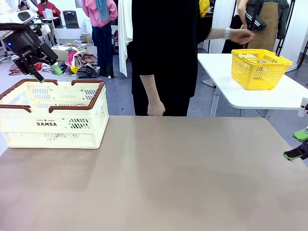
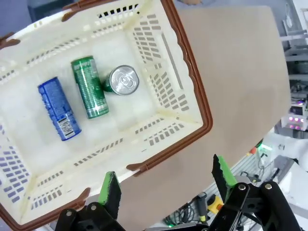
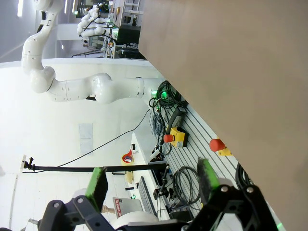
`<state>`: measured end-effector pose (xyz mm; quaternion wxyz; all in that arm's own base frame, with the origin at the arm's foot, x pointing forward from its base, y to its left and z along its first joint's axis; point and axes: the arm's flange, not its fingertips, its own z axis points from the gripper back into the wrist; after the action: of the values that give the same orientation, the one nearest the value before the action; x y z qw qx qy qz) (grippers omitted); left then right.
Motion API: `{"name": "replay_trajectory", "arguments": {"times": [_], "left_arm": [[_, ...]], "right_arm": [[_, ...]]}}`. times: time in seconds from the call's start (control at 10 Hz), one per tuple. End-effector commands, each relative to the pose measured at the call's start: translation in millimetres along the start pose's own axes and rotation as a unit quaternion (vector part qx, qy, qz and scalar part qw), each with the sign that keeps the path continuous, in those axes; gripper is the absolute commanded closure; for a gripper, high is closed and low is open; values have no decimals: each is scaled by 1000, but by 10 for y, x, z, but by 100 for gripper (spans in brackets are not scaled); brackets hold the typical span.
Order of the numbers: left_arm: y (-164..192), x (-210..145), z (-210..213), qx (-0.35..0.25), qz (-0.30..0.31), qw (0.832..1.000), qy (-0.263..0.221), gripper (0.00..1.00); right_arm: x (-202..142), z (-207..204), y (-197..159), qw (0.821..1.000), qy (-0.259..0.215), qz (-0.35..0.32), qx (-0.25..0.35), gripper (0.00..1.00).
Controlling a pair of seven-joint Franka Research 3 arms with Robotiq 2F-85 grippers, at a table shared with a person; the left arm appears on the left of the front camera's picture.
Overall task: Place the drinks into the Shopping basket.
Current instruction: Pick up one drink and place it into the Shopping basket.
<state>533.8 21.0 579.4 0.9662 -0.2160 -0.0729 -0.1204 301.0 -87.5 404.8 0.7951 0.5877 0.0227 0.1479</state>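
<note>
The Shopping basket point(image 1: 53, 126), cream-white with a brown rim, stands on the table's far left. In the left wrist view I look down into the basket point(image 2: 183, 96). Three drinks are inside: a blue can point(image 2: 58, 115) lying flat, a green can point(image 2: 90, 87) lying beside it, and a can standing upright with its silver top point(image 2: 123, 80) showing. My left gripper point(image 1: 47, 72) hovers above the basket's near side; its jaws point(image 2: 166, 178) are open and hold nothing. My right gripper point(image 1: 297, 144) hangs off the table's right edge, also open point(image 3: 151, 180) and holding nothing.
A person in black stands at the far side, one hand point(image 1: 155, 108) hanging by the table edge, the other hand point(image 1: 240, 34) reaching right. A yellow mesh basket point(image 1: 260, 67) sits on a separate white table point(image 1: 288, 96) at the back right. The brown tabletop point(image 1: 183, 178) is bare.
</note>
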Motion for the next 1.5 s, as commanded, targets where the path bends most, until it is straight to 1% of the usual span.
{"name": "replay_trajectory", "arguments": {"times": [0.0, 0.1, 0.2, 0.3, 0.4, 0.5, 0.6, 0.7, 0.8, 0.9, 1.4], "left_arm": [[58, -15, -24, -104, 54, 993, 32, 0], [91, -329, -9, -198, 88, 975, 53, 0], [159, -752, 51, -269, 53, 960, 50, 0], [287, -1183, 128, -323, 74, 943, -13, 0], [412, -1587, 150, -376, 74, 923, -35, 0], [534, -1942, 82, -420, 80, 903, -50, 0], [614, -2121, -56, -442, 92, 891, -42, 0], [704, -2183, -213, -448, 84, 890, -14, 0], [810, -2080, -352, -442, 65, 895, 22, 0], [695, -2257, -50, -441, 96, 892, -34, 0], [695, -2257, -50, -441, 96, 892, -34, 0]], "right_arm": [[-2, 22, 35, 1000, 5, -6, -1, 0], [-2, 22, 35, 1000, 5, -6, -1, 0], [-2, 22, 35, 1000, 5, -6, -1, 0], [-2, 22, 35, 1000, 5, -6, -1, 0], [-2, 22, 35, 1000, 5, -6, -1, 0], [-2, 22, 35, 1000, 5, -6, -1, 0], [-2, 22, 35, 1000, 5, -6, -1, 0], [-2, 22, 35, 1000, 5, -6, -1, 0], [-2, 22, 35, 1000, 5, -6, -1, 0], [-2, 22, 35, 1000, 5, -6, -1, 0], [-2, 22, 35, 1000, 5, -6, -1, 0]]}}
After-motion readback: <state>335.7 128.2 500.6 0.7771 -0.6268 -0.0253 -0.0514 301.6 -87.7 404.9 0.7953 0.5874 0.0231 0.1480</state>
